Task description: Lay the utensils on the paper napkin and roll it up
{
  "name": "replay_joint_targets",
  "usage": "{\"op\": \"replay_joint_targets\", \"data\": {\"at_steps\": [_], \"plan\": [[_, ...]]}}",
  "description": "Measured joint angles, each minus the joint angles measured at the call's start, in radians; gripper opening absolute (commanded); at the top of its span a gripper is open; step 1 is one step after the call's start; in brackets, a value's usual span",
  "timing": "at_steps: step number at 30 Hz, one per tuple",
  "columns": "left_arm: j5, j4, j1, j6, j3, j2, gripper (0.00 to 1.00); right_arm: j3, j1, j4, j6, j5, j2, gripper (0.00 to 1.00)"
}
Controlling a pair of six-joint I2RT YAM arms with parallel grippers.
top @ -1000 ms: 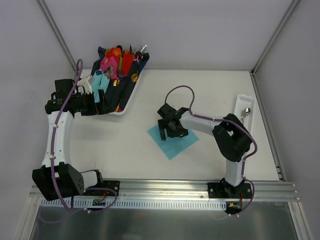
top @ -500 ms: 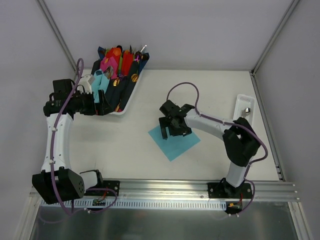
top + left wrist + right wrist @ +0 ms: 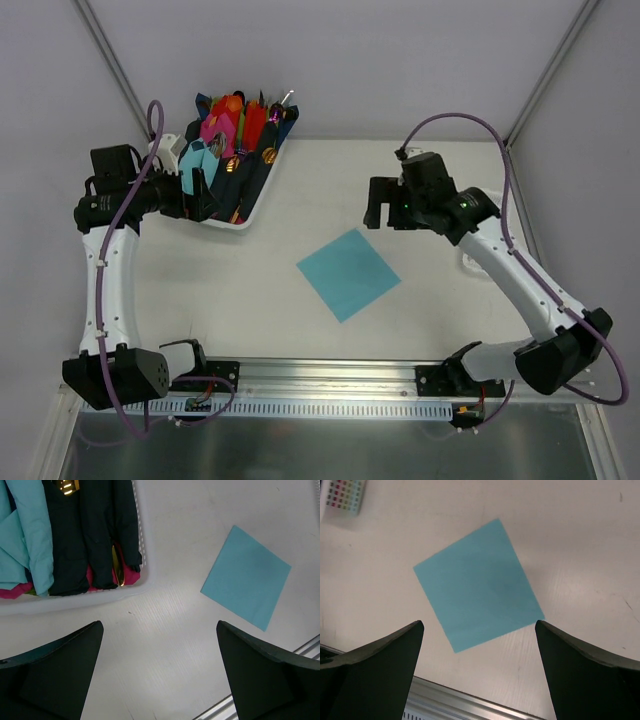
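The paper napkin [image 3: 348, 272] is a teal square lying flat and bare on the table's middle; it also shows in the left wrist view [image 3: 246, 577] and the right wrist view [image 3: 479, 585]. My right gripper [image 3: 378, 208] hangs open in the air, above and behind the napkin's far right side, holding nothing [image 3: 479, 672]. My left gripper [image 3: 205, 195] is open and empty [image 3: 160, 670] over bare table at the near edge of the bundle tray. The utensils are out of view.
A white tray [image 3: 232, 226] at the back left holds pink, red, teal and dark navy napkin bundles [image 3: 90, 535] with gold cutlery [image 3: 117, 570]. A white corner [image 3: 468, 262] peeks from under the right arm. A metal rail [image 3: 470, 700] runs along the near edge.
My right gripper has lifted off the napkin and swung back to the right, leaving the napkin flat and uncovered. The left arm has drawn slightly back and left.
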Motion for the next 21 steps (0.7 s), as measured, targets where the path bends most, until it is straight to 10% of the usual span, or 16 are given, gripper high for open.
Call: {"op": "replay_joint_targets", "data": {"at_steps": [6,14,21], "plan": [[0.053,0.006,0.0,0.016,0.063,0.085,0.99,-0.123,-0.255,-0.092,-0.059,-0.043,-0.117,0.99],[0.112,0.003,0.0,0.007,0.056,0.18,0.99,-0.163,-0.682,-0.174,-0.122,-0.08,-0.169,0.47],[0.142,-0.001,0.0,0.01,0.046,0.177,0.99,-0.142,-0.882,-0.173,-0.185,-0.092,0.068,0.35]]}}
